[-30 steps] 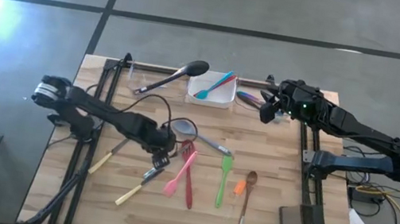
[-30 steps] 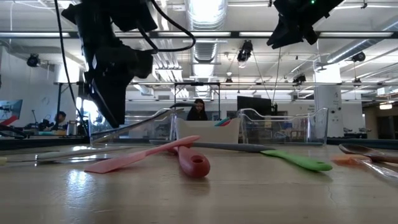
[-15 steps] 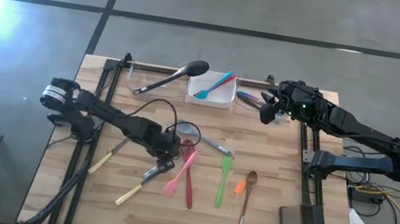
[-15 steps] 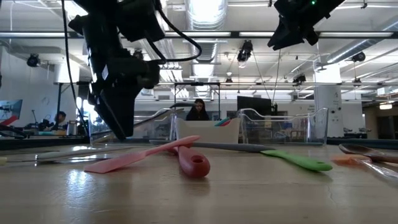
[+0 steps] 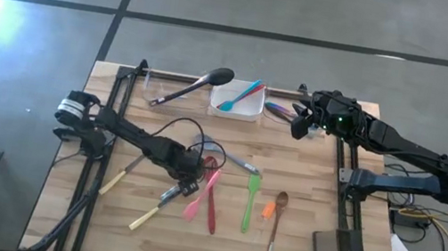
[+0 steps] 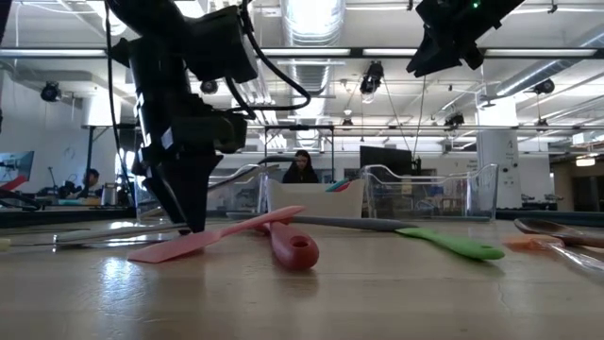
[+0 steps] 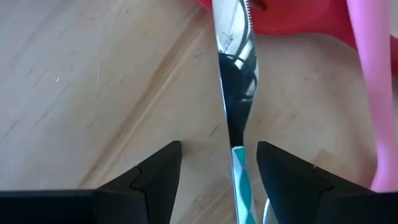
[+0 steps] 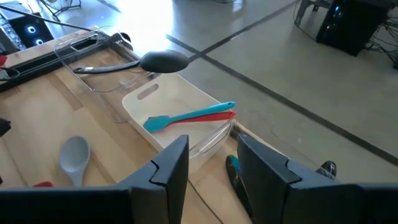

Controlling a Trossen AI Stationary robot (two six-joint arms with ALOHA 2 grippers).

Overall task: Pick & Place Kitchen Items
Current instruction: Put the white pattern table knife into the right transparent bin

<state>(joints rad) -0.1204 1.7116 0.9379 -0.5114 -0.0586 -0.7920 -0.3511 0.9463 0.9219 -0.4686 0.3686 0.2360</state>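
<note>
At the counter's far edge, the white tray [image 5: 237, 102] holds a teal spatula [image 5: 237, 97] and a red spoon [image 8: 208, 115]. The left end effector [image 5: 190, 175] stands open astride a knife [image 7: 235, 93]; the right end effector [image 5: 298, 125], half open, holds nothing.

Bright overhead ceiling lights, floor glare blown out, close tabletop softly blurred.

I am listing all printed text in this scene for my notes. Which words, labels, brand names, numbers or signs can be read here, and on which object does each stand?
None: no readable text shows in any view.
The screen far back in the room is too small and blurred to read.
</note>
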